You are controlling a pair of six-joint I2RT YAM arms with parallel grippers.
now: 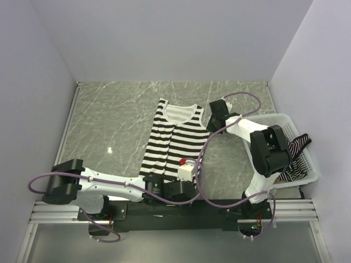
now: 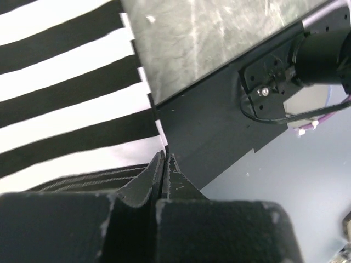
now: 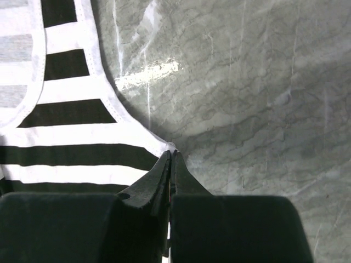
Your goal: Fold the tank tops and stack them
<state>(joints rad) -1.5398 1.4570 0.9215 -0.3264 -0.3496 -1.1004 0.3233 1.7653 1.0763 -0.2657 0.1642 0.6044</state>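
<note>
My left gripper (image 2: 164, 160) is pinched fully together on the bottom right corner of the bold striped top (image 1: 171, 139), right where the hem meets the near edge of the table (image 1: 109, 120). It seems to have only the last sliver of cloth, so I judge a quick lift could pull the corner free. The black front rail sits just beside that corner, and a low sweep could drag cloth over it or knock the fingers on it.

The striped top lies flat in the middle of the table, neck away from me. A purple cable (image 1: 205, 147) runs just beside its right side, between the two grippers. If I carry that side across, the cable could catch the cloth or get folded in.

My right gripper (image 3: 172, 154) is likewise closed tight, on the side edge just under the right armhole, again on very little cloth. With both holds this thin, uneven lifting would likely stretch the edge between them, free one end and leave a crooked fold.

Further right, the thin-striped top (image 1: 296, 147) lies in the white basket (image 1: 279, 116); my right elbow is near it and could snag it on a wide swing
</note>
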